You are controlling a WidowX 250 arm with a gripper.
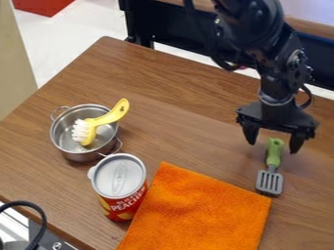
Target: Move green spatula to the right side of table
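Hanging over the right part of the desk [179, 114], the gripper [273, 138] is open, its two fingers spread either side of the green spatula's handle [275, 154], with a gap showing on each side. The spatula [269, 182] lies with its handle toward the desk's far edge and its slotted grey head toward the near one, right by the corner of the orange cloth [202, 210]; whether head and cloth touch, I cannot tell.

It is already well over to the right, so this could be the moment before a grasp or just after a release. If a grasp is wanted, centre the fingers on the handle, lower them close to the wood and close squarely across it, since a pinch at the very end would let the heavier-looking head swing. Lift before shifting toward the desk's right edge, so the head does not drag the cloth. If the spot will do, rise straight up with the fingers wide, so neither one nudges the handle.
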